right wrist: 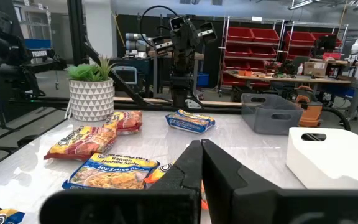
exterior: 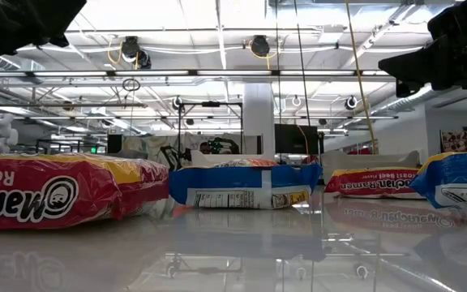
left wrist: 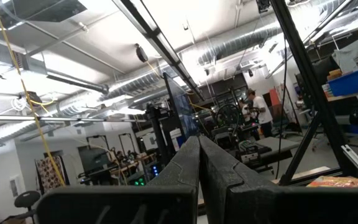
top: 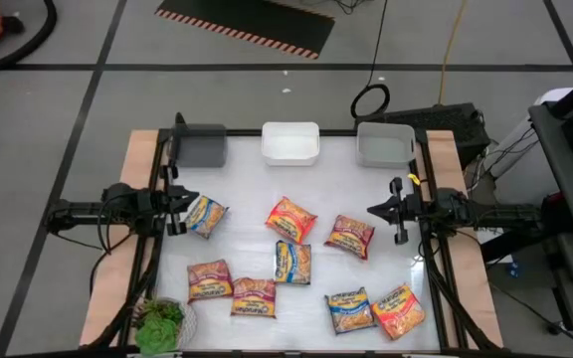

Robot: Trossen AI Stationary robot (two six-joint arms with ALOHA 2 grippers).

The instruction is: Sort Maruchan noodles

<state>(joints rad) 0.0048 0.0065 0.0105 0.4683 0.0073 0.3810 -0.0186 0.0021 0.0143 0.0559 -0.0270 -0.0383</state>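
Maruchan noodles (top: 291, 220) scattered between left pincer (top: 180, 202), right pincer (top: 378, 210)

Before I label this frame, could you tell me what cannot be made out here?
- High view: flavour print on the noodle packets is too small to read.
- High view: plant is cut off by the bottom edge.
- Low view: bins are hidden behind the near packets.

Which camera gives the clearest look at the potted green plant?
The right wrist view: the plant stands whole in its patterned white pot beyond the noodle packets. The high view shows only its leaves from above at the table's near left corner. The low and left wrist views do not show it.
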